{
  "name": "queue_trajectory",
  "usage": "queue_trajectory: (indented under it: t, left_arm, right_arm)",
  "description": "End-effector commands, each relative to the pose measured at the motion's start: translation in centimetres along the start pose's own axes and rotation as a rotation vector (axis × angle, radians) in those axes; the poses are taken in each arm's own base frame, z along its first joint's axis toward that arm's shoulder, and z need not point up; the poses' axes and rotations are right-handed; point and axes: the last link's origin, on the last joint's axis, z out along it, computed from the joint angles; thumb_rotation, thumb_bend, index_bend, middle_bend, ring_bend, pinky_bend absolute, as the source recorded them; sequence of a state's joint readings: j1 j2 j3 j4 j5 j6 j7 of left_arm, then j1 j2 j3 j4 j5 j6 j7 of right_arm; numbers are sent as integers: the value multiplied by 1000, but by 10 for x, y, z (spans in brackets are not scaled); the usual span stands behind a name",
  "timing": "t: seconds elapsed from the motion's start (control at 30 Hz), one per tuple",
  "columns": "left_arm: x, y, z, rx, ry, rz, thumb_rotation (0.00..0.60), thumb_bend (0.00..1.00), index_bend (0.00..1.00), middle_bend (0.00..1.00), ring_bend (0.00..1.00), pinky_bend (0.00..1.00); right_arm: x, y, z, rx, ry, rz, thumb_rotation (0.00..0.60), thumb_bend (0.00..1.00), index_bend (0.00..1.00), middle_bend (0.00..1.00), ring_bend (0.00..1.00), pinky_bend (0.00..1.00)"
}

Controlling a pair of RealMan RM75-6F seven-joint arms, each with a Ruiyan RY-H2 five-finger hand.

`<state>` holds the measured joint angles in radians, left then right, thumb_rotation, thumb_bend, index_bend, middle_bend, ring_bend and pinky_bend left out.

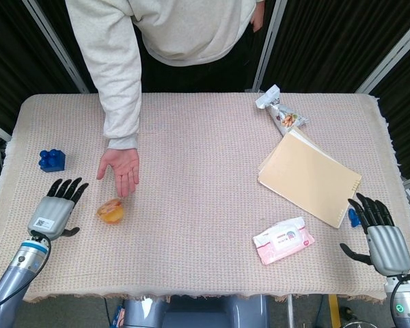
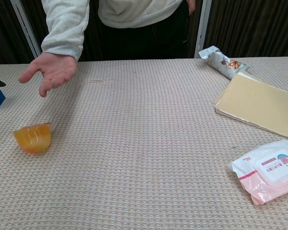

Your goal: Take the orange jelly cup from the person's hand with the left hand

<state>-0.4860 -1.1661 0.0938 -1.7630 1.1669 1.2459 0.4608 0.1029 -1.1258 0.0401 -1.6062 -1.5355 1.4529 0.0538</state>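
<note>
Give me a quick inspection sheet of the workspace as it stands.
Surface: woven cloth over the table.
Job's things: jelly cup lies on the cloth, free; person's hand open, empty.
Clutter: blue block, snack packet, notebook, wipes pack.
Hands: left hand open beside the cup; right hand open at the table edge.
Cables: black ones along both robot arms.
Surroundings: dark curtains, metal frame posts.

Both views were evenly and brightly lit from above. Shadows on the woven tablecloth (image 1: 205, 171) were soft and faint, the dark curtains (image 1: 328, 41) behind stayed unlit, and focus was sharp.
</note>
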Motion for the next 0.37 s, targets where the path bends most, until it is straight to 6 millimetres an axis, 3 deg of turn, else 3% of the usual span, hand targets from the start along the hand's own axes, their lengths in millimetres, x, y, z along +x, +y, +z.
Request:
queue_trajectory:
  t: [0.03,0.2,0.37]
  left_arm:
    - [9,-10,-20,36,93,-18,600,183,25,0,0,0]
    - [10,-30,-54,85,208,-34,600,173,19,0,0,0]
    - [5,-42,-70,99,283,-72,600,167,0,0,0,0]
  right_arm:
    - [0,0,0,1,0,0,600,117,90,0,0,0]
    - [-1,-2,1,8,-3,-4,600,117,90,0,0,0]
    - [-2,-3,3,13,-3,-8,600,117,90,0,0,0]
